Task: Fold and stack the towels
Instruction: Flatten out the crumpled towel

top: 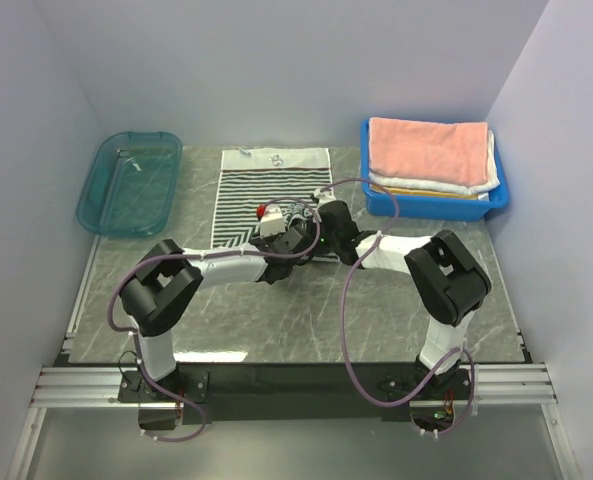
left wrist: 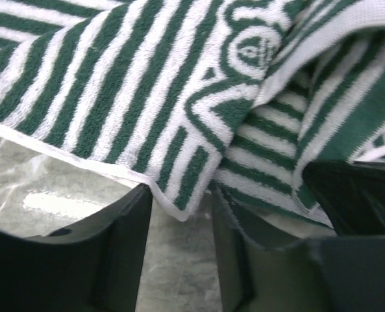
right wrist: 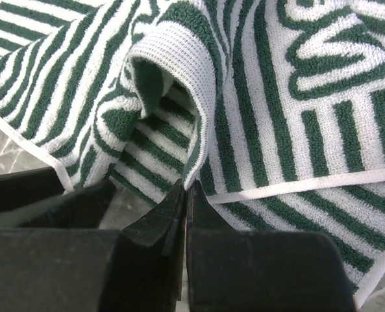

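The dark-and-white striped towel (top: 266, 190) lies spread on the marble table, its near edge rumpled where both arms meet. In the right wrist view my right gripper (right wrist: 186, 185) is shut on a raised fold of this towel (right wrist: 296, 110), the hem pinched at the fingertips. My left gripper (left wrist: 179, 195) stands open, and a corner of the towel (left wrist: 134, 84) hangs just at its fingertips with bare table between the jaws. From above, the left gripper (top: 276, 232) and right gripper (top: 321, 218) sit close together. A salmon pink towel (top: 426, 150) lies folded on a white towel (top: 491, 170).
The folded towels rest in a blue basket (top: 496, 205) at the back right. A teal translucent tray (top: 96, 205) sits at the back left. Grey walls close in on three sides, and cables loop over both arms.
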Tool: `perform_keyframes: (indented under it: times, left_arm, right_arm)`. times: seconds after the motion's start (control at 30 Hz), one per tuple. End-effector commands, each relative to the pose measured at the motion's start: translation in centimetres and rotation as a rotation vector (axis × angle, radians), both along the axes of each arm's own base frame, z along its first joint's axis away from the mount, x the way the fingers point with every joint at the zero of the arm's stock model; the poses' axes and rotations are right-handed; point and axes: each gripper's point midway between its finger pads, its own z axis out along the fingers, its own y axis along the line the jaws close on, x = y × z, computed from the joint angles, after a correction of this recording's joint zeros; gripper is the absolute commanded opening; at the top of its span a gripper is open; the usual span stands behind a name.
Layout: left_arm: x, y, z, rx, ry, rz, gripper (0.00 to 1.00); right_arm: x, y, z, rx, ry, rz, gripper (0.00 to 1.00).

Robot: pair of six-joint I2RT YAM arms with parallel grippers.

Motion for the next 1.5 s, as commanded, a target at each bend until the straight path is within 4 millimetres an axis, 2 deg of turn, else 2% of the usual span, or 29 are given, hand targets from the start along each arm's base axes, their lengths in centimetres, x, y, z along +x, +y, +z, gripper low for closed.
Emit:
perform_keyframes:
  times: [0.0, 0.1, 0.17, 0.2, 0.33, 0.37, 0.43, 0.5, 0.53, 0.57, 0.6, 0.63, 0.67, 0.7, 0.73, 0.77, 0.83, 0.9, 0.93, 0.97, 1.03, 1.07, 1.17, 1.2, 1.23, 1.3, 1.33, 1.4, 1.47]
  left_arm:
    - [1.0, -0.1, 1.4, 0.018, -0.043, 0.044, 0.44]
    - [1.3, 0.1, 1.6, 0.045, -0.050, 0.055, 0.34]
    - [1.5, 0.3, 1.8, 0.055, -0.054, 0.064, 0.06]
    - [1.5, 0.4, 2.0, 0.059, -0.057, 0.066, 0.00]
    - [1.6, 1.6, 3.8, 0.092, -0.069, 0.088, 0.00]
    - [1.3, 2.8, 5.2, 0.126, -0.080, 0.111, 0.00]
    - [1.1, 4.0, 7.0, 0.145, -0.094, 0.137, 0.01]
    - [0.2, 6.2, 9.5, 0.177, -0.091, 0.168, 0.00]
    - [-0.3, 7.2, 10.2, 0.186, -0.084, 0.180, 0.00]
    - [-1.0, 8.8, 11.6, 0.189, -0.074, 0.201, 0.01]
    - [-1.5, 9.4, 12.1, 0.180, -0.056, 0.202, 0.01]
    - [-2.0, 10.2, 12.7, 0.170, -0.046, 0.206, 0.00]
    - [-2.6, 11.2, 14.0, 0.135, -0.051, 0.217, 0.01]
    - [-3.5, 11.7, 14.1, 0.127, -0.019, 0.197, 0.01]
    - [-4.1, 12.0, 14.4, 0.108, -0.004, 0.186, 0.01]
    - [-4.8, 12.8, 15.4, 0.081, -0.005, 0.188, 0.02]
    - [-6.3, 13.6, 15.7, 0.060, 0.035, 0.172, 0.05]
    - [-7.3, 14.5, 16.6, 0.028, 0.039, 0.163, 0.07]
    - [-8.1, 14.8, 16.6, 0.021, 0.063, 0.152, 0.10]
    - [-8.7, 15.0, 17.1, 0.000, 0.063, 0.129, 0.12]
    - [-9.7, 14.5, 17.0, -0.030, 0.091, 0.077, 0.20]
    - [-10.7, 14.0, 16.7, -0.070, 0.124, 0.034, 0.24]
    - [-12.7, 13.1, 15.4, -0.141, 0.190, -0.032, 0.32]
    - [-13.2, 13.2, 15.1, -0.152, 0.201, -0.034, 0.34]
    - [-13.7, 13.4, 14.8, -0.162, 0.207, -0.030, 0.40]
    - [-14.9, 14.2, 14.6, -0.194, 0.199, -0.012, 0.48]
    - [-15.2, 14.5, 14.6, -0.204, 0.190, -0.005, 0.55]
    - [-15.6, 14.9, 15.3, -0.249, 0.143, 0.003, 0.61]
    - [-15.7, 14.9, 15.6, -0.275, 0.111, -0.010, 0.69]
  right_arm:
    - [0.7, 0.2, 2.0, 0.035, -0.062, -0.006, 0.00]
    - [0.8, 0.0, 2.3, 0.034, -0.070, -0.009, 0.00]
    - [0.7, -0.1, 2.4, 0.030, -0.073, -0.008, 0.00]
    - [0.7, -0.2, 2.6, 0.025, -0.079, -0.008, 0.00]
    - [0.2, -1.3, 3.3, -0.028, -0.078, -0.019, 0.00]
    - [0.2, -1.6, 4.3, -0.036, -0.094, -0.020, 0.00]
    - [-0.4, -2.9, 4.5, -0.097, -0.084, -0.027, 0.00]
    - [-0.8, -3.4, 6.3, -0.099, -0.110, -0.033, 0.00]
    - [-1.9, -4.2, 6.0, -0.123, -0.072, -0.029, 0.00]
    - [-2.5, -4.5, 7.2, -0.114, -0.084, -0.027, 0.00]
    - [-3.0, -4.8, 7.6, -0.117, -0.079, -0.027, 0.00]
    - [-4.3, -5.6, 7.0, -0.145, -0.037, -0.022, 0.00]
    - [-4.9, -6.1, 8.2, -0.139, -0.051, -0.023, 0.00]
    - [-5.7, -6.5, 8.3, -0.147, -0.042, -0.022, 0.00]
    - [-7.2, -7.5, 7.5, -0.177, 0.002, -0.016, 0.00]
    - [-8.0, -7.9, 8.7, -0.159, -0.015, -0.014, 0.00]
    - [-10.5, -9.1, 9.1, -0.154, 0.007, 0.002, 0.00]
    - [-12.6, -9.2, 9.6, -0.126, 0.028, 0.038, 0.00]
    - [-14.3, -9.5, 9.2, -0.127, 0.060, 0.070, 0.00]
    - [-15.3, -9.6, 10.3, -0.097, 0.039, 0.093, 0.00]
    - [-18.4, -9.4, 10.1, -0.065, 0.109, 0.183, 0.03]
    - [-19.5, -9.4, 10.6, -0.042, 0.112, 0.212, 0.06]
    - [-23.6, -9.2, 10.0, -0.018, 0.202, 0.315, 0.10]
    - [-24.6, -9.2, 9.9, -0.016, 0.221, 0.322, 0.12]
    - [-25.4, -9.8, 9.3, -0.039, 0.244, 0.315, 0.17]
    - [-27.0, -9.8, 9.6, -0.026, 0.246, 0.339, 0.27]
    - [-27.6, -9.9, 9.6, -0.021, 0.253, 0.356, 0.39]
    - [-29.1, -9.2, 10.3, 0.018, 0.247, 0.452, 0.47]
    - [-28.7, -8.7, 10.7, 0.023, 0.220, 0.466, 0.52]
